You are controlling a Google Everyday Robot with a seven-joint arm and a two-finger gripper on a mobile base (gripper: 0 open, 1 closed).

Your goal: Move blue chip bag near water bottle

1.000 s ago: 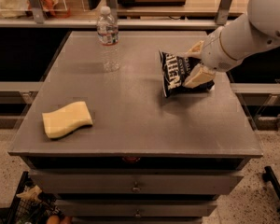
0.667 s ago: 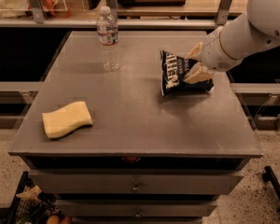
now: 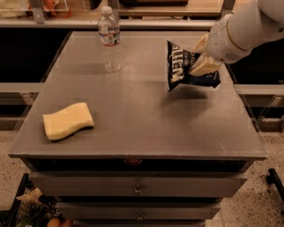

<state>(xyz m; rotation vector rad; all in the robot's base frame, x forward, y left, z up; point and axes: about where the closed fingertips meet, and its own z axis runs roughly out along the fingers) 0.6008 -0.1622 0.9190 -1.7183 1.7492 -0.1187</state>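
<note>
On the right side of a grey table (image 3: pixel 132 131), the robot's white arm (image 3: pixel 253 25) reaches in from the upper right corner, and its gripper (image 3: pixel 201 56) has its two tan fingers (image 3: pixel 204 66) closed on the right half of the blue chip bag (image 3: pixel 180 69). The bag is dark navy with white block lettering, turned so the lettering runs sideways, and it appears to be lifted a little off the tabletop, with a soft shadow on the surface below it. The water bottle (image 3: pixel 109 38), clear with a white cap and a red-and-white label, stands upright near the far edge of the table, left of centre and well apart from the bag. A pale yellow wavy sponge (image 3: pixel 67 121) lies flat near the front left corner. Below the tabletop is a row of drawers (image 3: pixel 138 189).
</note>
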